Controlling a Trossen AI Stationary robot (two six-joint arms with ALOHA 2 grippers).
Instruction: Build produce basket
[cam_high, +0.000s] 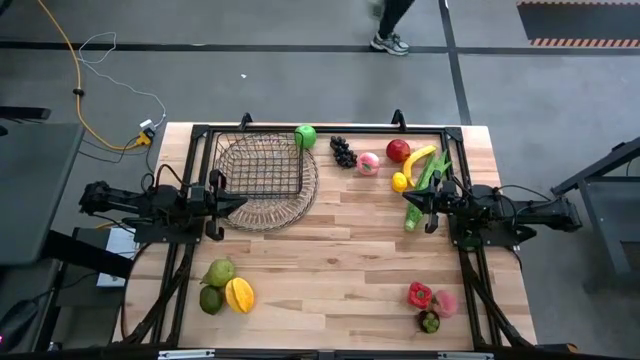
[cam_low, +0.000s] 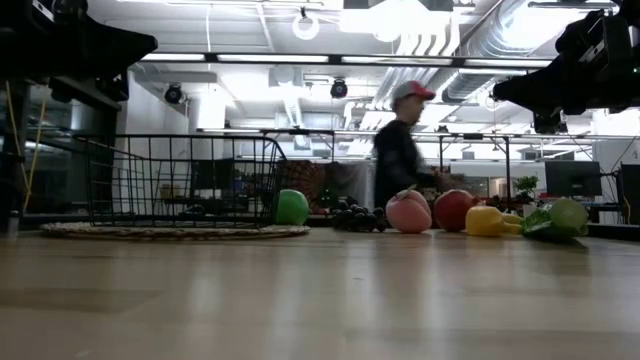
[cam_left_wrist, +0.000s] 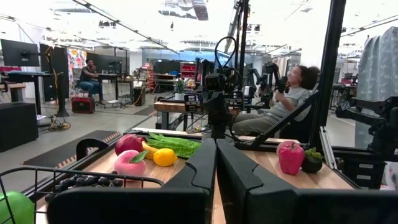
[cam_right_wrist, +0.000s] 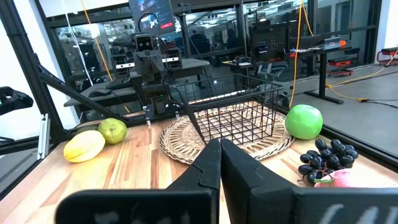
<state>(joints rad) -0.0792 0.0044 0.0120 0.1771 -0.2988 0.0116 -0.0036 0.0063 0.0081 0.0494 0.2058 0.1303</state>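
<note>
The dark wire basket (cam_high: 262, 168) stands on a round woven mat (cam_high: 290, 205) at the far left of the table. Produce lies in three groups. Along the far edge are a green apple (cam_high: 305, 136), dark grapes (cam_high: 343, 152), a pink peach (cam_high: 368, 163), a red apple (cam_high: 398, 150), yellow pieces (cam_high: 415, 160) and green leafy stalks (cam_high: 430, 175). Green and yellow fruits (cam_high: 226, 287) lie near left, red, pink and dark pieces (cam_high: 430, 303) near right. My left gripper (cam_high: 238, 203) hovers shut over the mat's near rim. My right gripper (cam_high: 408, 200) hovers shut above the stalks' near end.
A black frame rail (cam_high: 320, 128) runs along the table's far edge, with struts down both sides. Bare wood (cam_high: 330, 250) lies between the two arms. A person walks past behind the table in the low view (cam_low: 398, 150); seated people show beyond in the left wrist view.
</note>
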